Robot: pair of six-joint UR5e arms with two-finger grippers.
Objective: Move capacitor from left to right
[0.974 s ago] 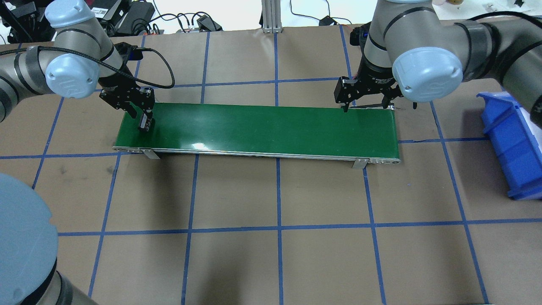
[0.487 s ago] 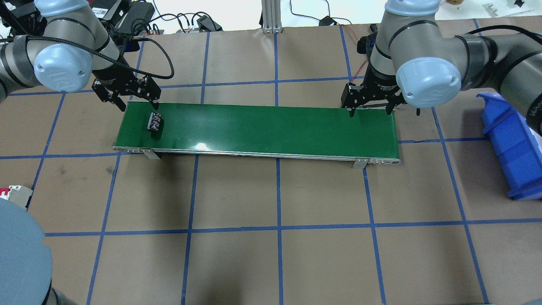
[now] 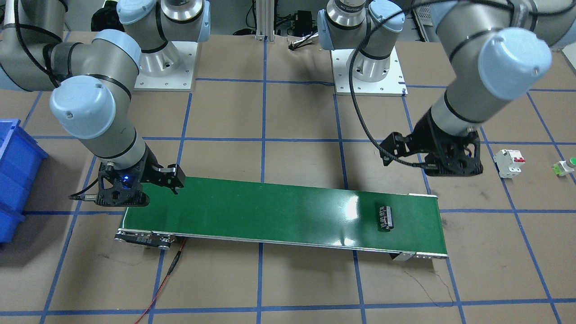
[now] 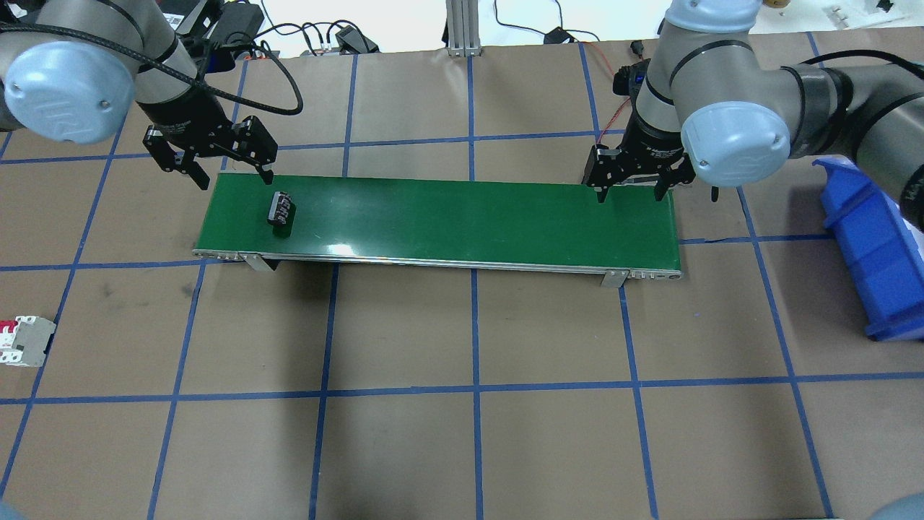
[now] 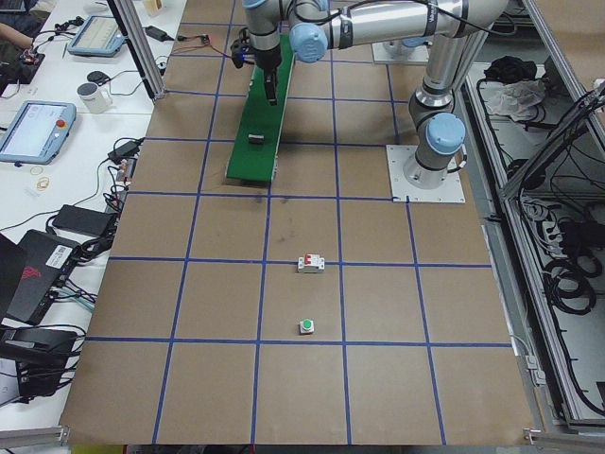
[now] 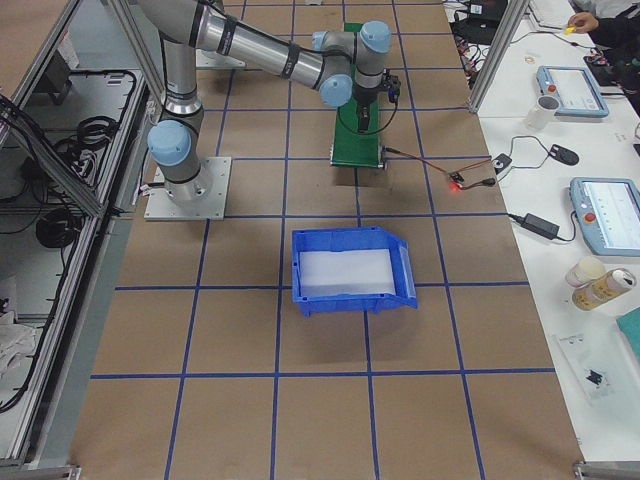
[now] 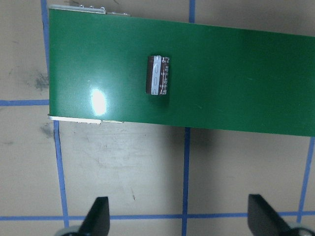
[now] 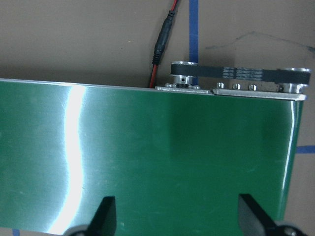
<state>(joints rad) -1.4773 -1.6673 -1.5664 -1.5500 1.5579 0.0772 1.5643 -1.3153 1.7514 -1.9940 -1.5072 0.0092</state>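
The capacitor, a small black cylinder with silvery stripes, lies on its side near the left end of the green conveyor belt. It also shows in the front view and the left wrist view. My left gripper is open and empty, raised just behind the belt's left end, apart from the capacitor. My right gripper is open and empty, over the back edge of the belt's right end.
A blue bin stands on the table to the right of the belt. A white circuit breaker with red switches lies to the left of the belt, and a green push button lies beyond it. A red wire runs from the belt's right end.
My left gripper has let go of the capacitor, opened and pulled up and back to the left. The capacitor has travelled a little to the right on the belt. My right gripper moved down slightly.
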